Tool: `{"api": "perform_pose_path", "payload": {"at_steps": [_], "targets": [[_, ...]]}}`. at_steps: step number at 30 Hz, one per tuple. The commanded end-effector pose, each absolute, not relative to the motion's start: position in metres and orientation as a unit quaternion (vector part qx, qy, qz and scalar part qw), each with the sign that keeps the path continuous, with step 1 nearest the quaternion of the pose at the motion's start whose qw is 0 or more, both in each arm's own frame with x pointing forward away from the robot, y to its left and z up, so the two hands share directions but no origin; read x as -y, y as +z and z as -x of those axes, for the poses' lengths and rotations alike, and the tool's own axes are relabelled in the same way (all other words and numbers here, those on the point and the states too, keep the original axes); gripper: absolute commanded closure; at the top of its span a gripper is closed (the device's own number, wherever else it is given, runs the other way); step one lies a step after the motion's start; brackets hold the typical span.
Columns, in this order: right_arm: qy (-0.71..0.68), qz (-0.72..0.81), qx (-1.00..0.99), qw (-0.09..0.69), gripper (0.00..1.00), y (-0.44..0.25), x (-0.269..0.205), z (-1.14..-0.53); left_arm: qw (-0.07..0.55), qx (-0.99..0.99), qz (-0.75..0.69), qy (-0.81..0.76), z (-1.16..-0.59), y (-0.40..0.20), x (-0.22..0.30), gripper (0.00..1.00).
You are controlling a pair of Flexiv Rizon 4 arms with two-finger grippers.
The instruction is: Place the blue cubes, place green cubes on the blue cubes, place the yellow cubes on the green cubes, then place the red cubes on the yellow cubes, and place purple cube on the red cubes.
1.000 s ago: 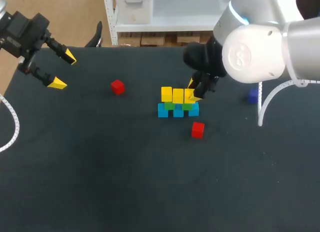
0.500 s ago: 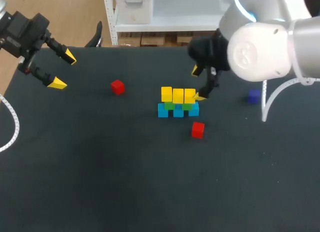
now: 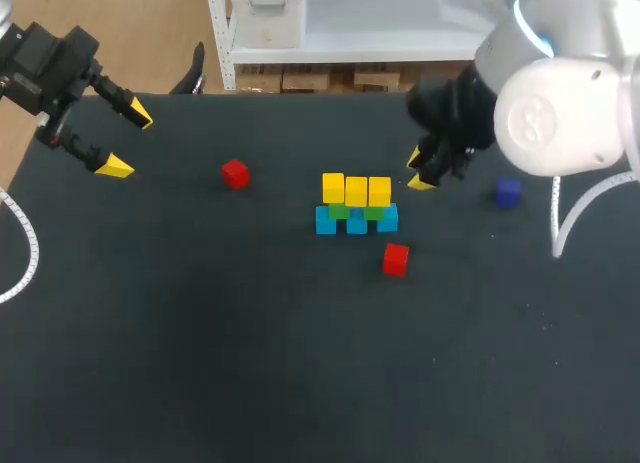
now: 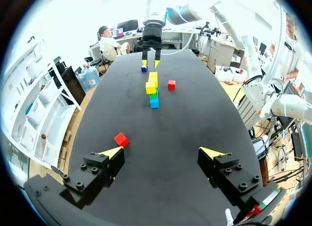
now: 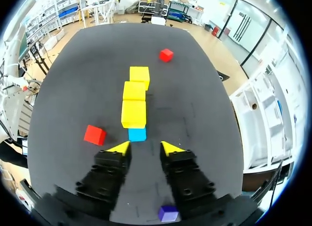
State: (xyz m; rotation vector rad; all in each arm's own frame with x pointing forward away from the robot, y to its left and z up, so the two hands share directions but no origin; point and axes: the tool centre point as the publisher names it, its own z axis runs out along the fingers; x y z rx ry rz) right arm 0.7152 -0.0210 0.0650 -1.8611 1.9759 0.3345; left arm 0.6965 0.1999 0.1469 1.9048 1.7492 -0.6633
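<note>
readable text: none | labels and brands: none legible | numbers and signs: none legible | checked: head view and both wrist views

From my station, one other thing I see is the black table (image 3: 200,363): a dark matte top, its far edge and left corner in the head view.

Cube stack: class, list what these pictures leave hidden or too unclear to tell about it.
- Head view: the green cubes show only as slivers under the yellow cubes.
- Right wrist view: the yellow cubes cover the green cubes entirely; only one blue cube shows.
- Left wrist view: the stack is seen end-on and small, so cubes per layer cannot be counted.
</note>
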Motion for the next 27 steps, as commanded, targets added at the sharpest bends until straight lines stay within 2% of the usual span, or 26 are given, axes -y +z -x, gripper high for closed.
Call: {"api": "perform_pose_path", "payload": {"at_steps": [1,27], "targets": [[0.123,0.668,-0.705,0.203,1.0,0.063,0.019,-0.713,0.233,-0.636,-0.695,-0.242,-0.698,0.147,-0.2,0.0],[0.144,0.69,-0.685,0.186,1.0,0.053,0.001,-0.703,0.233,-0.636,-0.695,-0.242,-0.698,0.147,-0.2,0.0]]}}
